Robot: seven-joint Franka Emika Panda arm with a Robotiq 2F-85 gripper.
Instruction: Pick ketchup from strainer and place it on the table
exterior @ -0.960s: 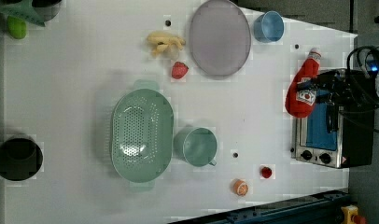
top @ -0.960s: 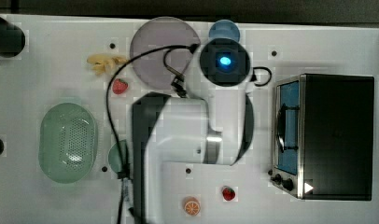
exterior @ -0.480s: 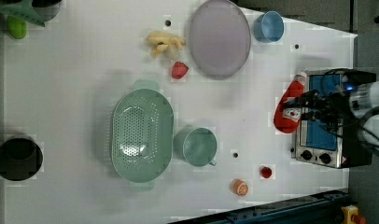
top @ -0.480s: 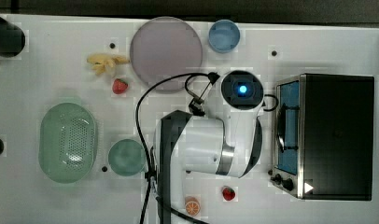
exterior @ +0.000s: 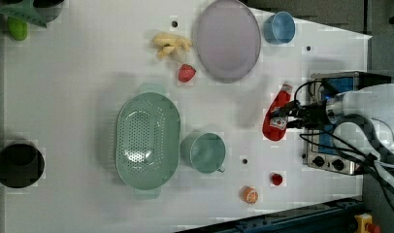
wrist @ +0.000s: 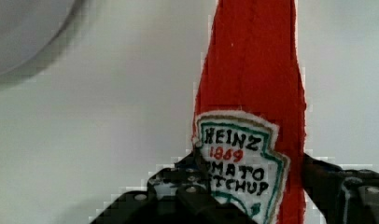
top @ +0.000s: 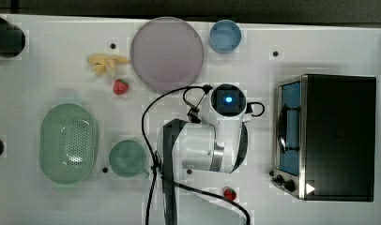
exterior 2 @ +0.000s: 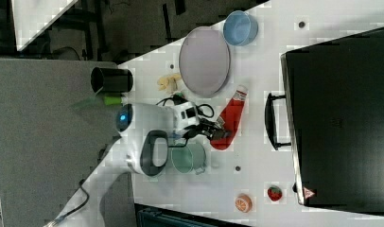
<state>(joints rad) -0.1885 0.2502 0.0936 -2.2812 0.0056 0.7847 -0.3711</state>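
The ketchup (exterior: 277, 116), a red bottle with a white cap and white label, hangs over the table (exterior: 78, 97) between the lilac plate and the toaster oven. My gripper (exterior: 288, 116) is shut on its lower body. In the right view the ketchup (exterior 2: 231, 119) sits in my gripper (exterior 2: 219, 133) with the cap toward the plate. The wrist view has the ketchup (wrist: 253, 65) upright between the dark fingers (wrist: 187, 186). The pale green strainer (top: 68, 143) lies empty at the top view's left, and the strainer (exterior: 147, 141) is far from the bottle in the left view.
A lilac plate (top: 166, 54) and a blue bowl (top: 225, 36) lie at the top view's upper middle. A green mug (top: 127, 158) stands beside the strainer. A toaster oven (top: 327, 137) stands at the top view's right. Strawberries (top: 121, 86), a banana (top: 106, 63) and an orange slice (exterior: 250, 195) lie about.
The arm has carried the ketchup toward the left view's left and lower, away from the toaster oven. The grip has stayed the same.
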